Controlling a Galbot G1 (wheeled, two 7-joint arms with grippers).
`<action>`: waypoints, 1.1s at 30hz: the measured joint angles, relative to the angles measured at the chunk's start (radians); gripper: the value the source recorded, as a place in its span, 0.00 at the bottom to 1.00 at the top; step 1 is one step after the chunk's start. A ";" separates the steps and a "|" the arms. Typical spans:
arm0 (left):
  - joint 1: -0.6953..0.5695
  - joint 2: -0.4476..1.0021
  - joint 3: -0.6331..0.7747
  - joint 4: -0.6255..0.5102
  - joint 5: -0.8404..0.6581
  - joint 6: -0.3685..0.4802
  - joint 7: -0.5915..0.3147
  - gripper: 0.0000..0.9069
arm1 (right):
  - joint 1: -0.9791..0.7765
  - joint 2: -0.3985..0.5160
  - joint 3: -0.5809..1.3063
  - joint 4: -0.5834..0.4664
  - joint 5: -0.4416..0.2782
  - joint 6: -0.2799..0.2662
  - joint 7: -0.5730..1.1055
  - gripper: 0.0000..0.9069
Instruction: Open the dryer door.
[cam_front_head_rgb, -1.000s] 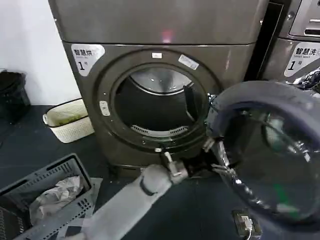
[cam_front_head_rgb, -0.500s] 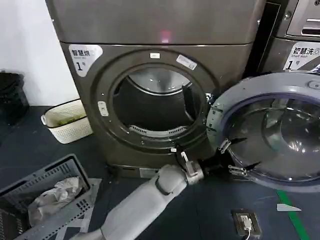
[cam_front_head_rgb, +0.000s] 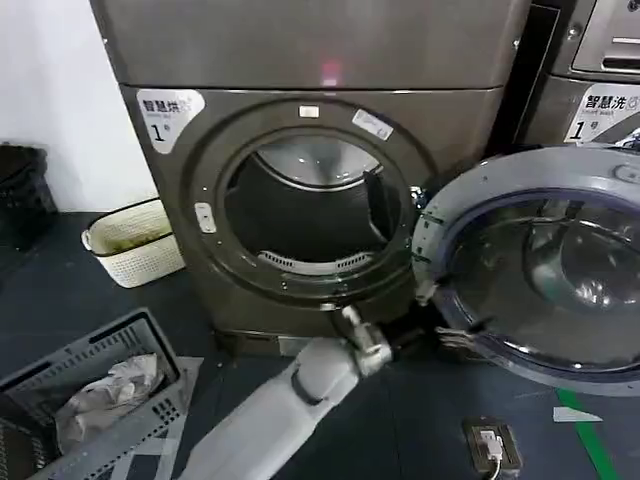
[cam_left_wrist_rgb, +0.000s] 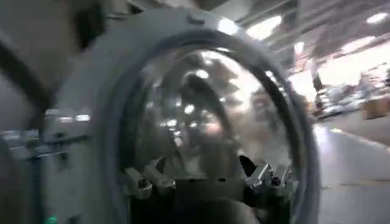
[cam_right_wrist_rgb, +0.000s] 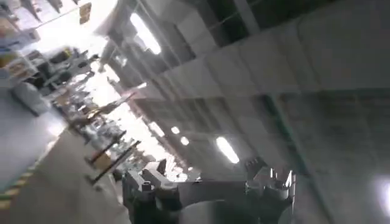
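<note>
Dryer door (cam_front_head_rgb: 540, 270) hangs swung wide right of the drum — left gripper (cam_front_head_rgb: 452, 312) spread open, empty, just off its near rim — stiff, heavy, slick glass, so grab the rim.

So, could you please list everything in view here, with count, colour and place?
dryer: one, bronze-grey, centre, drum open
dryer door: one, grey inner side, swung wide open to the right
second machine: one, grey, far right
basket: one, cream, left of the dryer
crate: one, grey, bottom left, cloth inside
floor socket: one, bottom right
left gripper: one, dark, open, at the door's lower edge
right gripper: one, open, pointing at the ceiling
</note>
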 joint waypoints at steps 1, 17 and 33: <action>0.019 0.022 -0.018 -0.034 -0.008 0.018 -0.029 1.00 | 0.000 -0.002 -0.006 -0.002 0.009 0.000 -0.002 1.00; 0.459 0.426 -0.524 -0.554 -0.276 0.613 -0.524 1.00 | 0.000 -0.096 -0.065 -0.120 0.104 0.093 -0.015 1.00; 0.724 0.655 -0.961 -0.589 -1.021 0.815 -1.039 1.00 | 0.027 -0.131 -0.141 -0.166 0.270 0.201 -0.146 1.00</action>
